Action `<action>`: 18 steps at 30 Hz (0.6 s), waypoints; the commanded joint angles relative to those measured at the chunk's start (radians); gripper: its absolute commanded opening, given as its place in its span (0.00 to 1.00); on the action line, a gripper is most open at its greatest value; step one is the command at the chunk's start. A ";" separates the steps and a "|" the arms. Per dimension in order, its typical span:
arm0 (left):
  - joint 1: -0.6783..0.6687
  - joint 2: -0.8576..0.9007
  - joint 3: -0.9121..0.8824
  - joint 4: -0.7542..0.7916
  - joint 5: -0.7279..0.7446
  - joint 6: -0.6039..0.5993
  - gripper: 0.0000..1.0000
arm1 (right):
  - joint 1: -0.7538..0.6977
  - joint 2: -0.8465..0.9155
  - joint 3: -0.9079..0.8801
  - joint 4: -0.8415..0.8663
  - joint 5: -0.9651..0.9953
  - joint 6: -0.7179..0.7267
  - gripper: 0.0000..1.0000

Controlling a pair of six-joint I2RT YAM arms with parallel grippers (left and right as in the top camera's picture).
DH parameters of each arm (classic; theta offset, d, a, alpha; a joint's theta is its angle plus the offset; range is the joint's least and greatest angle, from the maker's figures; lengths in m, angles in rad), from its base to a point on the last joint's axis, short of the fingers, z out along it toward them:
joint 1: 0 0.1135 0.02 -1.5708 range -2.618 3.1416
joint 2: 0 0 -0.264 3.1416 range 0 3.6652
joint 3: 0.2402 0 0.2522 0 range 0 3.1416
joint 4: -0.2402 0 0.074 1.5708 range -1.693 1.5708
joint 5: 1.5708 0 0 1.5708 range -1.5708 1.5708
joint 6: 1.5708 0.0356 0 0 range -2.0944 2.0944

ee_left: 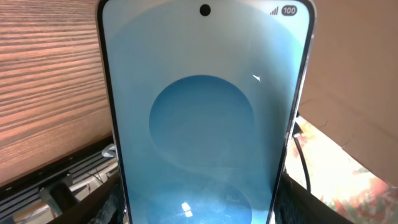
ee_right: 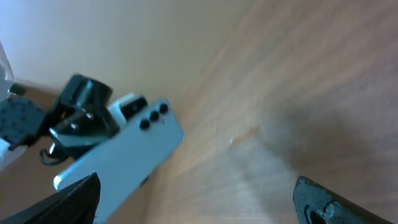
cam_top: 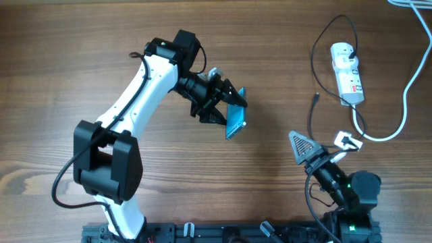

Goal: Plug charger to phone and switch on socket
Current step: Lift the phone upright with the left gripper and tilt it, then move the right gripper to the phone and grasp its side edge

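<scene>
1. a wooden table (cam_top: 67, 54) fills the overhead view, mid brown, with darker grain running left to right.
2. the light on the wood is even, with no hard shadows.
3. in the right wrist view a pale bluish-white wall (ee_right: 124, 31) stands beyond the table, and the wood there looks blurred.
4. in the left wrist view a plain tan surface (ee_left: 354, 68) stands at the right; whether it is wall or board cannot be told.
5. below it lies a brightly lit flowery patch (ee_left: 367, 186) in red and green.

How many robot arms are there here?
2. The left arm stretches from lower left toward centre, the left gripper holding the phone; the right arm sits lower right, below the socket.
</scene>
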 commanded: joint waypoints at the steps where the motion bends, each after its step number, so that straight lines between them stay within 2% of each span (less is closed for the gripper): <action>1: 0.003 -0.022 0.029 0.014 0.056 -0.006 0.45 | -0.001 0.075 -0.001 0.005 -0.071 0.029 1.00; 5: 0.003 -0.022 0.029 0.050 0.055 -0.006 0.45 | -0.001 0.145 -0.001 0.008 -0.037 0.059 1.00; 7: 0.003 -0.022 0.029 0.079 0.055 -0.006 0.45 | -0.001 0.154 -0.001 0.021 -0.068 -0.122 0.99; 12: 0.005 -0.022 0.029 0.136 0.049 -0.006 0.45 | -0.001 0.158 0.055 0.000 -0.075 -0.290 0.99; 18: 0.031 -0.022 0.029 0.157 0.021 -0.006 0.45 | 0.000 0.158 0.227 -0.243 -0.091 -0.452 0.99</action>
